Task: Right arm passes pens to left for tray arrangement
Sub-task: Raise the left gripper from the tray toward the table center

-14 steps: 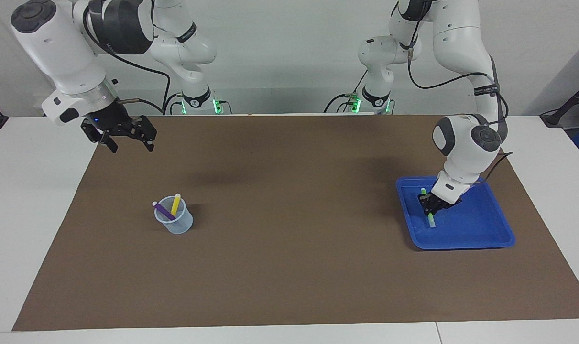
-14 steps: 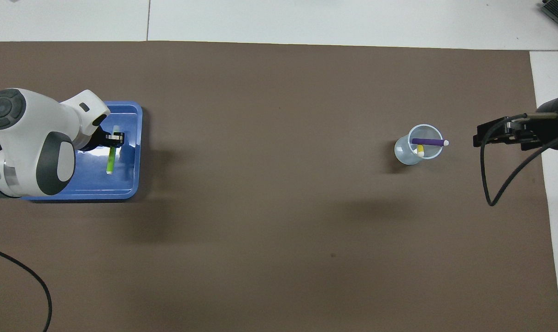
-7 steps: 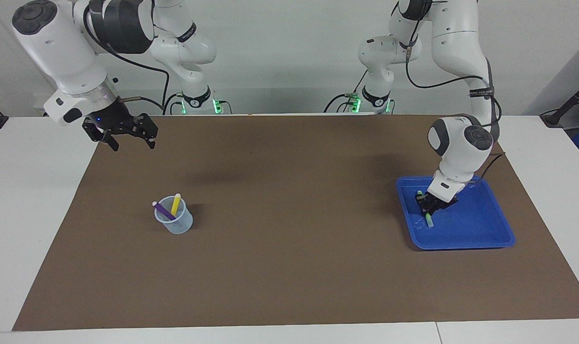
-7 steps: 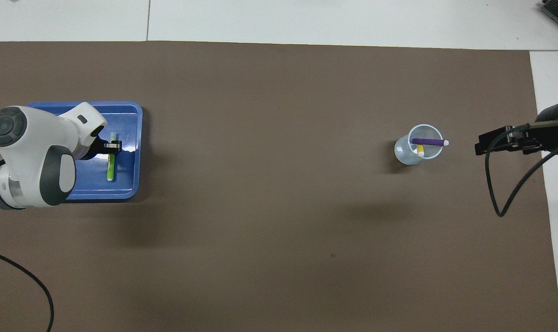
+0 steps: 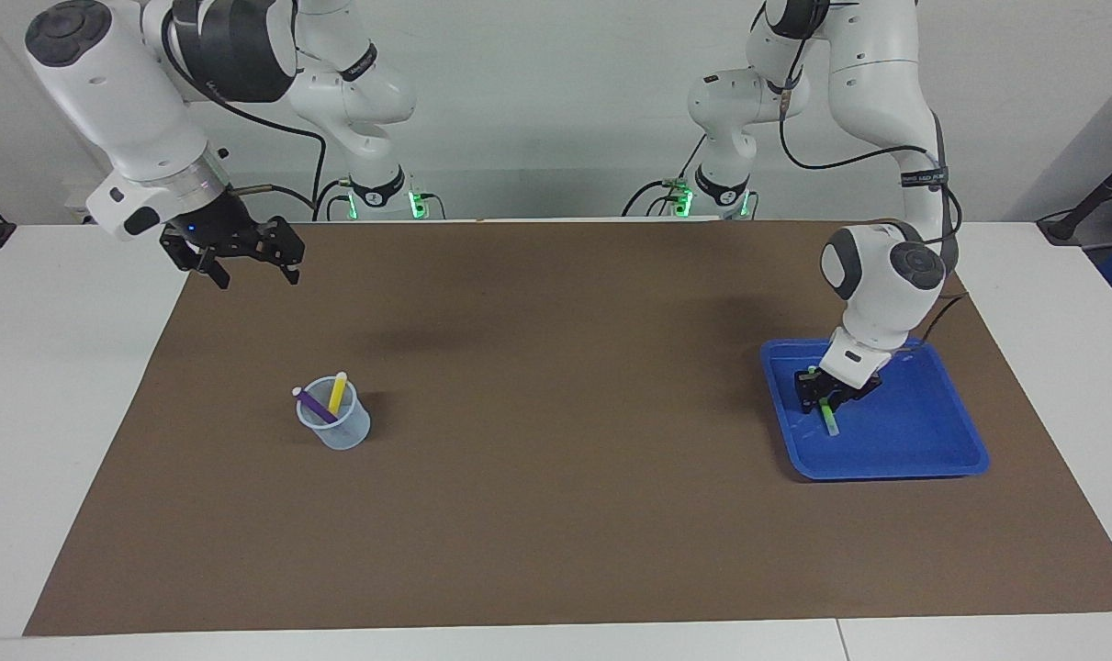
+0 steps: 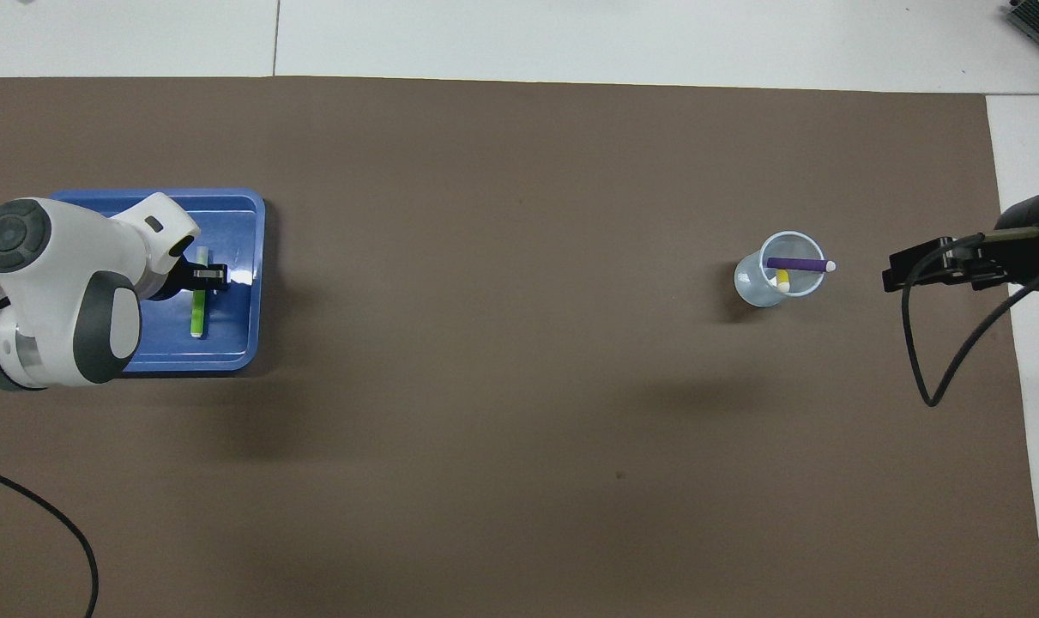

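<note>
The left claw (image 5: 820, 395) is low inside the blue tray (image 5: 923, 441), right over the green pen (image 5: 829, 423), which lies flat on the tray floor; whether its fingers still pinch the pen I cannot tell. The right claw (image 5: 243, 266) hangs open over the brown mat (image 5: 556, 514) at its own end of the table (image 5: 60, 367), waiting. Near that claw stands a clear cup (image 5: 335, 427) holding the purple pen (image 5: 312, 404) and yellow pen (image 5: 337, 392).

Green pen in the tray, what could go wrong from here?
1. The left gripper sits low over the green pen in the blue tray; lifting away might drag or roll it.
2. The purple pen and yellow pen lean in a light plastic cup; a pull from the right gripper might tip it.
</note>
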`<control>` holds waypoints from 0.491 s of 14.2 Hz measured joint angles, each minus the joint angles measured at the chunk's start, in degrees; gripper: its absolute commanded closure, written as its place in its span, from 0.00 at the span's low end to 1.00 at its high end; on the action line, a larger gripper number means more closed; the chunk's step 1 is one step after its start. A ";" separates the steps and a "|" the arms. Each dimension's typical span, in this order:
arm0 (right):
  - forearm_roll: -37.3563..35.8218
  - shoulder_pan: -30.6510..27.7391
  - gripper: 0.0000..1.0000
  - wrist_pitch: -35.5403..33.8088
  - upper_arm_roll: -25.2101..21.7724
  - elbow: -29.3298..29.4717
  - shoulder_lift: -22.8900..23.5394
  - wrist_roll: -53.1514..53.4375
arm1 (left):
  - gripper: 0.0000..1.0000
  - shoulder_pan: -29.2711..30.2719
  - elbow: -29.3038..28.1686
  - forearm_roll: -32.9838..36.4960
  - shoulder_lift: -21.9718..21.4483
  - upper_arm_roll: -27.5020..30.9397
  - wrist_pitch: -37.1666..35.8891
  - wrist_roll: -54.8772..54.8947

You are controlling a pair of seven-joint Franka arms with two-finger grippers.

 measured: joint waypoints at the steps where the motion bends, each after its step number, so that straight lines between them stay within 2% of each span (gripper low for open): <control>1: 0.00 0.01 0.00 0.00 0.06 -0.11 -0.02 0.00 | 0.54 -0.02 1.24 0.00 -0.07 -0.10 -2.43 0.00; 4: 0.00 0.02 0.00 0.00 0.13 -0.85 -0.03 0.00 | 0.54 -0.12 7.18 -0.41 -0.52 -0.39 -11.28 -0.16; 7: -0.04 0.55 0.00 0.33 0.20 -1.33 -0.03 0.00 | 0.54 -0.14 10.78 -3.67 -0.99 -0.55 -16.06 -1.09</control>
